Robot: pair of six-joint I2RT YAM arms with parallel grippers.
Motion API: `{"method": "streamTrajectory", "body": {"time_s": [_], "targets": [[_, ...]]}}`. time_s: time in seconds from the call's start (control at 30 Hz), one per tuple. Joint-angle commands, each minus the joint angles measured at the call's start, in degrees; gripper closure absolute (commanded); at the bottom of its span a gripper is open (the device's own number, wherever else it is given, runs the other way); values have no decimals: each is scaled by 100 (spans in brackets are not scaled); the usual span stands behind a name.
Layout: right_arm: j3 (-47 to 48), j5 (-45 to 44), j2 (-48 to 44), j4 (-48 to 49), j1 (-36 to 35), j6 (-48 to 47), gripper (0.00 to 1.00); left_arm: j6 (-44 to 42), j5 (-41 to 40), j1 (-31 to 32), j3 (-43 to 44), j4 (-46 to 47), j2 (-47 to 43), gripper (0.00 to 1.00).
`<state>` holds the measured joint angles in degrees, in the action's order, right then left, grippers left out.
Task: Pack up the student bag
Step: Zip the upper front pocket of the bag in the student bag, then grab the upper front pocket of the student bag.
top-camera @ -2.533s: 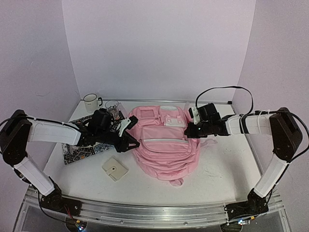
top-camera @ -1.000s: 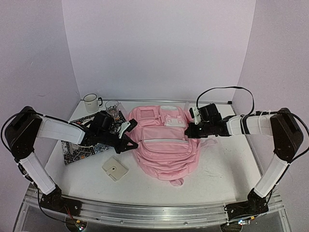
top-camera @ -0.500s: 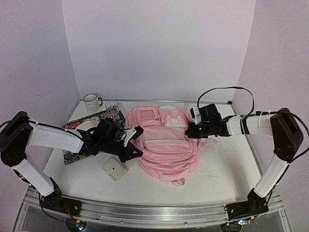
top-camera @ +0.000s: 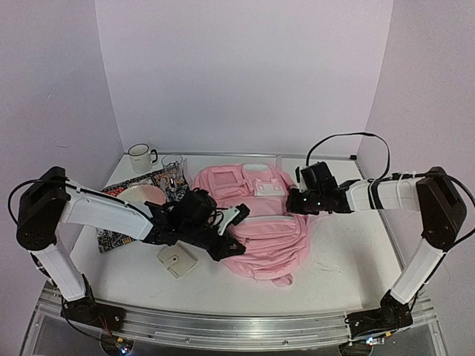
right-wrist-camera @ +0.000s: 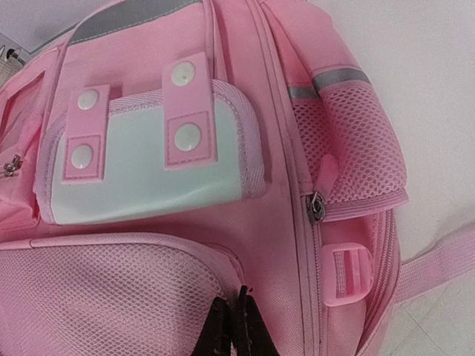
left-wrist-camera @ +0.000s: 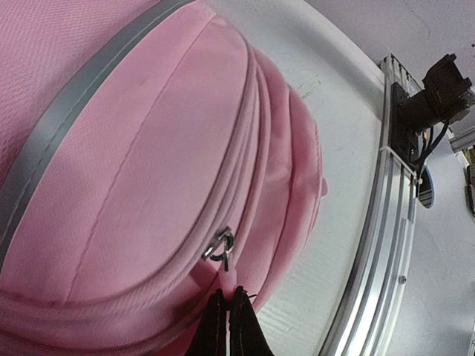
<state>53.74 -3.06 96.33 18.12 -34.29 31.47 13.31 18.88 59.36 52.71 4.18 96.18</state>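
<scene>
Here left arm (top-camera: 104, 211) stretched low; left fingers (left-wrist-camera: 215, 330) pinch zip pull (left-wrist-camera: 220, 245); right fingers (right-wrist-camera: 219, 330) clamp student bag (top-camera: 260, 233).

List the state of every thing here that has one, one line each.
student bag: lying flat, front up
left tool: shut on zip pull
right tool: shut, tips on student bag
snap pocket: flap fastened
mug: upright
glass: upright
cream wallet: closed, lying flat

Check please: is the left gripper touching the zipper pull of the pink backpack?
Touching. The left wrist view shows the left gripper with shut fingertips pinching the pink zipper pull on the student bag.
</scene>
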Motion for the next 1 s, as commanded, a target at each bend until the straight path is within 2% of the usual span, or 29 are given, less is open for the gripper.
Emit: {"method": "streamTrajectory", "body": {"time_s": [0.0,0.07,0.13,0.27,0.43,0.63,0.83,0.97], "targets": [[-67,-267,-239,-40,-102,83,100,561,199,198,807,175,424,95],[-85,-278,-363,-24,-113,-66,100,784,89,204,865,194,466,90],[-122,-305,-524,-25,-128,-210,100,900,-131,204,806,190,375,74],[-181,-401,-900,-188,-211,-456,93,1154,-579,197,555,184,-35,61],[-260,-643,-1361,-534,-505,-557,82,1565,-1095,196,310,129,-629,56],[-400,-798,-1770,-775,-1211,-821,72,2287,-1804,127,85,-122,-1030,46],[-799,127,-1921,-628,-1671,-1387,59,3312,-2005,-75,-104,-158,-1050,44],[-1200,847,-2101,-258,-1805,-1500,55,3648,-2023,-140,-122,-89,-950,45]]}}
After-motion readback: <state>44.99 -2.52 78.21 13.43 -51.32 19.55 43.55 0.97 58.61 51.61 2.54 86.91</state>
